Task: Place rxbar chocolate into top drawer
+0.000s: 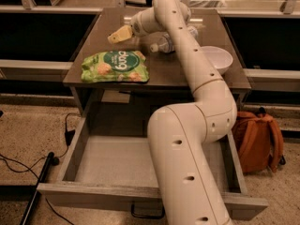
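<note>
My gripper (118, 34) hovers over the back left of the table top (178, 71), just behind the green-and-white snack bag (116, 66). The rxbar chocolate is not visible; no black bar shows on the table or in the drawer. The top drawer (79, 146) is pulled wide open below the table, its grey bottom bare where it shows, with a dark handle (147, 213) on its front. My arm crosses over the right half of the drawer and hides that part.
A clear plastic bottle (165, 43) lies on the table to the right of the gripper. A white bowl (216, 59) stands at the table's right. An orange backpack (258, 139) sits on the floor to the right. Cables and a dark bar (35, 191) lie at the left.
</note>
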Robot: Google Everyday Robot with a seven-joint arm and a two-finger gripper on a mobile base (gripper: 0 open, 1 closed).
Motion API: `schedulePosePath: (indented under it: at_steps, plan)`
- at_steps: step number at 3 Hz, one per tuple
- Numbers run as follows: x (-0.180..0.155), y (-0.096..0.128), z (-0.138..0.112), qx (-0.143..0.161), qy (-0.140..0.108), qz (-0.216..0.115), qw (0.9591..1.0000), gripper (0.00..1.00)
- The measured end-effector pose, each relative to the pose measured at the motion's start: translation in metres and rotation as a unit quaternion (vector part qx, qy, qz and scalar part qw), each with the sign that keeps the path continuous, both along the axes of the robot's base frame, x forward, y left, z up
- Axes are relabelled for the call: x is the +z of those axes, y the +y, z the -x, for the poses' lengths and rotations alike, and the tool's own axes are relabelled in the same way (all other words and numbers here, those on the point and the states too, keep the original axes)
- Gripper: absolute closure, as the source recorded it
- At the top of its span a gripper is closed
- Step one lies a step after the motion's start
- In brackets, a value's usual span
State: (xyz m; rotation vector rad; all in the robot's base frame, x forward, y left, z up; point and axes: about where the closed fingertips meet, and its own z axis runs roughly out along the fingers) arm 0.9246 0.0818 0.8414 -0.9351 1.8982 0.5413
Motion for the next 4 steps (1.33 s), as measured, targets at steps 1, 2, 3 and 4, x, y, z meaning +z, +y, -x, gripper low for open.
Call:
schedulePosePath:
  at_steps: [1, 2, 3, 4]
  plan:
    - [0.000, -0.002, -0.014, -0.023, -0.009, -0.011, 0.9996, 0.00]
    - [-0.007, 0.002, -0.019, -0.033, -0.002, -0.015, 0.9993, 0.00]
    - [-0.014, 0.004, -0.020, -0.040, 0.009, -0.011, 0.9991, 0.00]
    - [-0.019, 0.002, -0.021, -0.048, 0.016, -0.007, 0.9987, 0.00]
